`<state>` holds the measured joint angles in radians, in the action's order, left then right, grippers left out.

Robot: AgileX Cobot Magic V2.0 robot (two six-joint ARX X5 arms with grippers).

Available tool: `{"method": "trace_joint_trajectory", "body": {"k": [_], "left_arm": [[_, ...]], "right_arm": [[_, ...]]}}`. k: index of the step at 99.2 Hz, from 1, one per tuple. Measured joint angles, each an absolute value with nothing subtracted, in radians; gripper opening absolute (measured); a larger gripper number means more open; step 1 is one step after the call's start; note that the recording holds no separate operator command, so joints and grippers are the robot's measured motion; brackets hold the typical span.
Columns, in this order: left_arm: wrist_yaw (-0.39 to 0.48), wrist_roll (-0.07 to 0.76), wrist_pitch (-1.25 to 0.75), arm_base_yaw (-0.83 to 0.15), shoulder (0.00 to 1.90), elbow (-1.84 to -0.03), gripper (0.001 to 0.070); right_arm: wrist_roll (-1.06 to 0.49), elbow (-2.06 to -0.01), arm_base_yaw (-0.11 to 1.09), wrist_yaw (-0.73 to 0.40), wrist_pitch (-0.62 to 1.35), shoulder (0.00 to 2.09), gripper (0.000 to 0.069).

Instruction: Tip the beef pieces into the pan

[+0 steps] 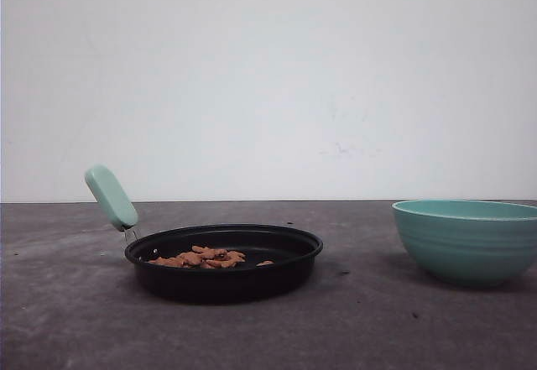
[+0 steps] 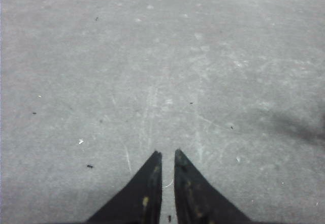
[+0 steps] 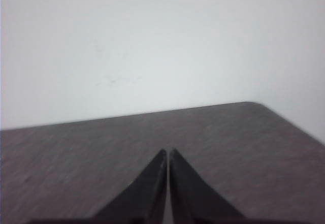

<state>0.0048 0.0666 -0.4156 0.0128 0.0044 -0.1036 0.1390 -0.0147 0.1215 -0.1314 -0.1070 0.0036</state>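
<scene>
Flat beef pieces in round black pan.

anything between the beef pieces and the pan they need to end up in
Nothing visible does. The small orange-brown beef pieces already lie inside the shallow round black frying pan. The teal ribbed bowl stands apart, to the right.

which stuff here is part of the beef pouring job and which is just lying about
Part of the job: beef pieces, lying in the pan.

Just lying about: teal bowl on the table, off to the pan's right; small dark crumbs on the tabletop.
</scene>
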Motion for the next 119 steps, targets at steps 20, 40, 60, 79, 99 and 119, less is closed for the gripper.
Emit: {"method": "trace_joint_trajectory", "body": {"k": [20,40,60,79,99,119], "left_arm": [[0.004,0.067,-0.416,0.013,0.004,-0.104,0.0017],[0.004,0.067,-0.415,0.013,0.005,-0.104,0.0017],[0.004,0.067,-0.416,0.013,0.005,-0.104,0.0017],[0.004,0.067,-0.416,0.013,0.005,-0.104,0.0017],[0.004,0.067,-0.415,0.013,0.005,-0.104,0.0017],[0.004,0.067,-0.416,0.013,0.005,-0.104,0.0017]], "right_arm": [[0.139,-0.016,0.119,-0.007,0.168,0.009,0.0007],[0.139,-0.016,0.090,0.012,0.175,0.014,0.0007],[0.139,-0.016,0.077,0.000,0.168,0.014,0.0007],[0.139,-0.016,0.077,0.001,0.161,0.007,0.0007],[0.139,-0.016,0.077,0.001,0.161,0.007,0.0007],[0.139,-0.016,0.077,0.001,0.160,0.007,0.0007]]}}
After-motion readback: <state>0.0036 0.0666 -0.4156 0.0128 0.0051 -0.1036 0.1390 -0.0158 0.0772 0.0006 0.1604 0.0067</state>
